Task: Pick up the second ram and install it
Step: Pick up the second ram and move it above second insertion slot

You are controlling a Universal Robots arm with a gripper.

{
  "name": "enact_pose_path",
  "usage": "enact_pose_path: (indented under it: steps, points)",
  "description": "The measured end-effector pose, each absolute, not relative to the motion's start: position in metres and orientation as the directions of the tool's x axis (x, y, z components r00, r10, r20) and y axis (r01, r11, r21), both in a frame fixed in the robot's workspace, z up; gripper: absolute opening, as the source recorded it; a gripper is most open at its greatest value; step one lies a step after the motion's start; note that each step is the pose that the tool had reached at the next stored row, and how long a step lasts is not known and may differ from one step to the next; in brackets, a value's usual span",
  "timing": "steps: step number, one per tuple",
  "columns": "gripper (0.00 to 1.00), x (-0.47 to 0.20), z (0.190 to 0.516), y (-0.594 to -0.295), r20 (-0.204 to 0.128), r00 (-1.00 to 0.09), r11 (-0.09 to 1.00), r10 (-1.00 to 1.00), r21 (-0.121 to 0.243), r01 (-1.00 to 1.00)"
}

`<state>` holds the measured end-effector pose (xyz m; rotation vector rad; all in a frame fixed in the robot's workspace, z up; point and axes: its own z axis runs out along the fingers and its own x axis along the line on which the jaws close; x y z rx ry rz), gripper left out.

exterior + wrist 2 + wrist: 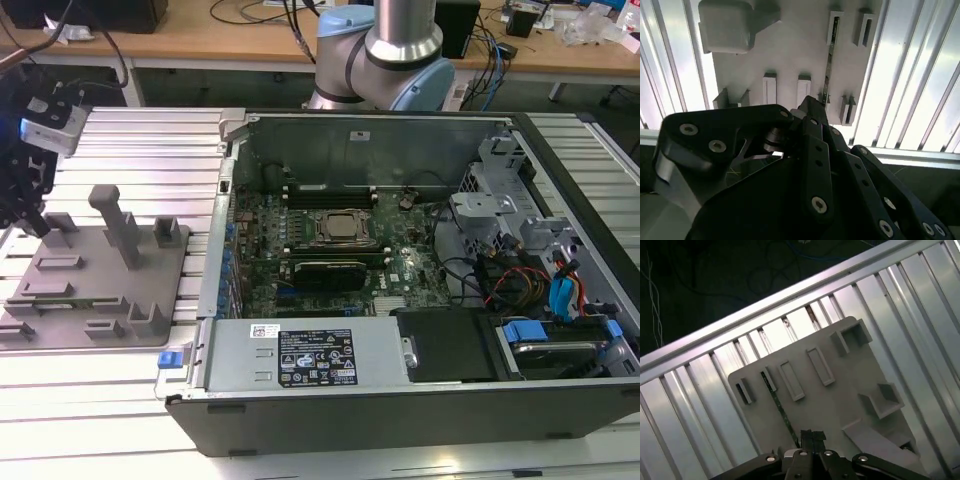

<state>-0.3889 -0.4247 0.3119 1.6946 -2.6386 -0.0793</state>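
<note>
We judged the step in hand to be the approach for the pick. The gripper (812,436) hung above the grey tray (840,400), well apart from the open computer case (400,420), and it held nothing that we could see. We could tell from both wrist views that it was clenched.

The second ram (828,65) sat in the tray below the gripper. Its middle lay almost under the gripper's tip, and the rest ran out to both sides of it. We thought the gripper was over the middle of the stick and not over an end.

To do this step well, in our judgement, the gripper should be centred along the stick before it goes down. Its closing line should cross the thin board squarely, so that the two flat faces are pressed evenly. The descent should be straight, clear of the two slotted holders (835,27) that seat the stick's ends.

The stick stood on its long edge and showed as a thin dark line in both wrist views. Its long axis lay flat, passing beneath the gripper and roughly parallel to the ribs of the aluminium table (920,315). We could not make out which face carried the label.
</note>
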Motion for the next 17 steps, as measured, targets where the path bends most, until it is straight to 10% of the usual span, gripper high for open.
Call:
enact_pose_path:
  steps: [17]
  points:
    - [0.08,-0.3891,0.3019,-0.4258,-0.023,-0.018,0.016,-1.000,0.045,-0.999]
